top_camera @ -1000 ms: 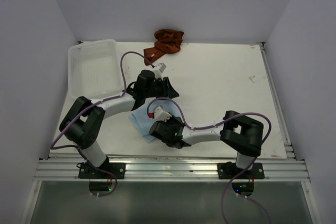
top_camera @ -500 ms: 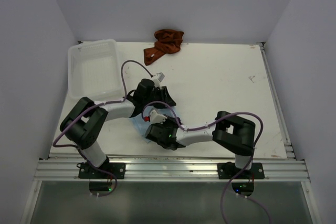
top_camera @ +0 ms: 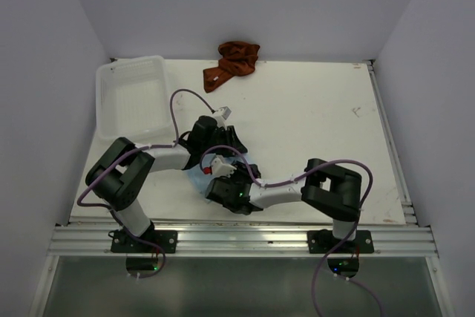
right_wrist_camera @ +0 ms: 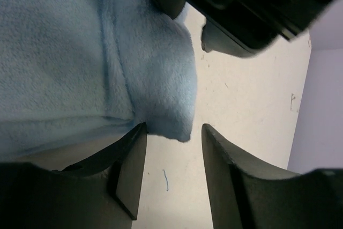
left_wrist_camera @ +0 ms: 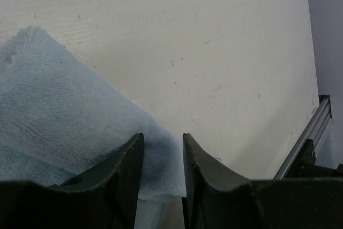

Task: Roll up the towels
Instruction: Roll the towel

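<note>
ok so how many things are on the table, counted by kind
towels: 2, the light blue fleece towel and the rust-brown crumpled towel
bins: 1, the clear plastic bin
total: 3

One blue towel (left_wrist_camera: 64,111); one rust towel (top_camera: 231,61); one clear bin (top_camera: 132,98).
</note>
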You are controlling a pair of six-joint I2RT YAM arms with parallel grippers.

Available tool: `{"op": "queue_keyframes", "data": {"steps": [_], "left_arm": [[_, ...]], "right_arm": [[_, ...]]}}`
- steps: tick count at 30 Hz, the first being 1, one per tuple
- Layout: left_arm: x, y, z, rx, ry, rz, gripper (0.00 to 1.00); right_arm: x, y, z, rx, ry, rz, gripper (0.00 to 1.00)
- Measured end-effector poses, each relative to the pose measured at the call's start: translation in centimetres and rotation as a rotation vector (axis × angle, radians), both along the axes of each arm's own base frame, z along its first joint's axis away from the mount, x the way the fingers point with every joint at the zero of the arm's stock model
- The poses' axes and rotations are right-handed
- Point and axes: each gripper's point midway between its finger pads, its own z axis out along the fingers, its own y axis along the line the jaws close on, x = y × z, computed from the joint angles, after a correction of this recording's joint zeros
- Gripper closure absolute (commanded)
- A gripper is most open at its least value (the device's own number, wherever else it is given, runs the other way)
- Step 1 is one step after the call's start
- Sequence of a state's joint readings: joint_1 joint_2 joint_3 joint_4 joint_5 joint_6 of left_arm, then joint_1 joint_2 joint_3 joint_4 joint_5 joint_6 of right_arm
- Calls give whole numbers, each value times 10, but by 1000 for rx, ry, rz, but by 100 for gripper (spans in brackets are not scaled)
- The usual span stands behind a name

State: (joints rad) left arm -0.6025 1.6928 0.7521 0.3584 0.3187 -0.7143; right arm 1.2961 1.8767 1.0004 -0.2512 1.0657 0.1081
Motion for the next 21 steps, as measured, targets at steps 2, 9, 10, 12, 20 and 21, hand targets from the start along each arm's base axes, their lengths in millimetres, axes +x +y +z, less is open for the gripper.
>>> {"op": "queue_keyframes", "data": {"steps": [2,9,10,12,20,21], "left_arm": [[1,1,0,2,-1,4,61],[1,1,-1,6,-2,8,60],[1,1,-1,6,-2,9,60],[1,2,-2,7,-2,10,60],[1,2,-2,7,-1,10,60],[1,2,-2,7,-1,10,60]], "right_arm": [[-2,-4,3,19,-4,1,41],[-12,-30,44,201,-48,-12,30],[-14,-35,47,231,-49,-12,30],[-18,-42,53,288,-45,-13,31],[-11,-60,53,661,105,-75,49],[-3,-63,51,740,134,-107,51]]}}
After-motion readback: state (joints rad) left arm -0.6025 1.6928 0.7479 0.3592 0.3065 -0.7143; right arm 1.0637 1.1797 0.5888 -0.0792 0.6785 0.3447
